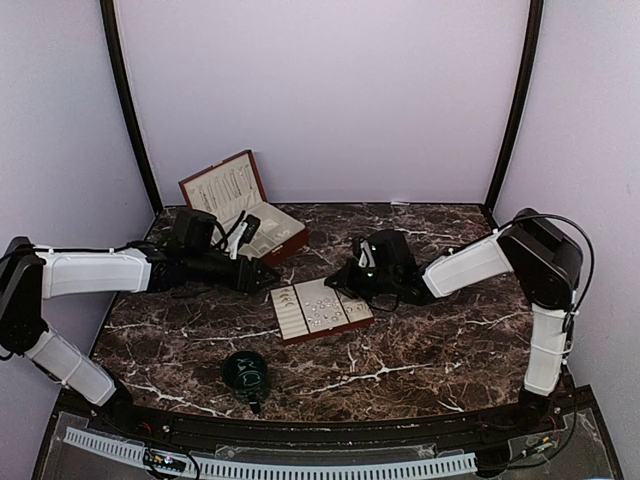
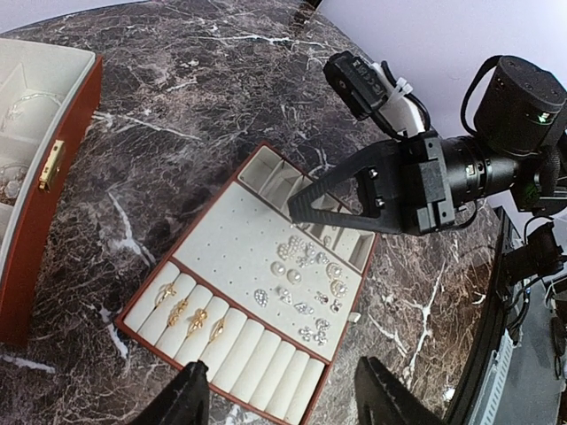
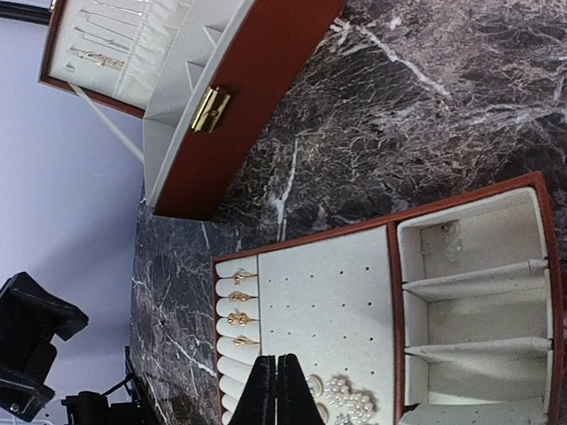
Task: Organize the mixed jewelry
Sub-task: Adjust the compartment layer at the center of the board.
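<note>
The mixed jewelry (image 2: pixel 294 276) is a cluster of tiny pearl and silvery pieces lying on the cream pin panel of a red-edged tray (image 1: pixel 290 332). Several gold rings (image 2: pixel 197 320) sit in the tray's ring rolls. My left gripper (image 2: pixel 288 403) hovers open by the tray's back left corner with nothing between its fingers. My right gripper (image 3: pixel 276 390) is shut and empty, its tips just above the pin panel beside the pearl pieces (image 3: pixel 347 400). In the top view the left gripper (image 1: pixel 268 277) is at the tray's left corner and the right gripper (image 1: pixel 337 282) at its far edge.
An open red jewelry box (image 1: pixel 240 205) with cream lining stands at the back left, chains hanging in its lid (image 3: pixel 106 44). A dark green cup (image 1: pixel 245 370) sits near the front edge. The tray's divided compartments (image 3: pixel 478 301) hold a few small pieces.
</note>
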Available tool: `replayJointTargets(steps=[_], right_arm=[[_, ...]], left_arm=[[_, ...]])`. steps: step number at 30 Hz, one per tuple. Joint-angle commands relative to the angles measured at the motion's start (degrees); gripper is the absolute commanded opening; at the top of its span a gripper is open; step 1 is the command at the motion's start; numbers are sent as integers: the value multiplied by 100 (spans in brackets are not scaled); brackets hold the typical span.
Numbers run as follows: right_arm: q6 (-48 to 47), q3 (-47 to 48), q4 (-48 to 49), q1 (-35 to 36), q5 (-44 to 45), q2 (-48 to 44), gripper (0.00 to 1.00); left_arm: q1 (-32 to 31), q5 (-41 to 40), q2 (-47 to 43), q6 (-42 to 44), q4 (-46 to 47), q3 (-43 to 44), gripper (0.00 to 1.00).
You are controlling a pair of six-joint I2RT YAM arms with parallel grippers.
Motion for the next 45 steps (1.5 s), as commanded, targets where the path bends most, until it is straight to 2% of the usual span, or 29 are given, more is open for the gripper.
replayJointTargets(steps=[1,17,45], right_arm=[[-156,252,-24,-62,-130,244,0],[-230,450,127,-206,-235,674,0],[-105,330,387,-267,-367,724,0]], left_arm=[[36,-7,113,23,-138,226,58],[35,31,166,41,-169,269,57],[36,85,179,41,-151,270,57]])
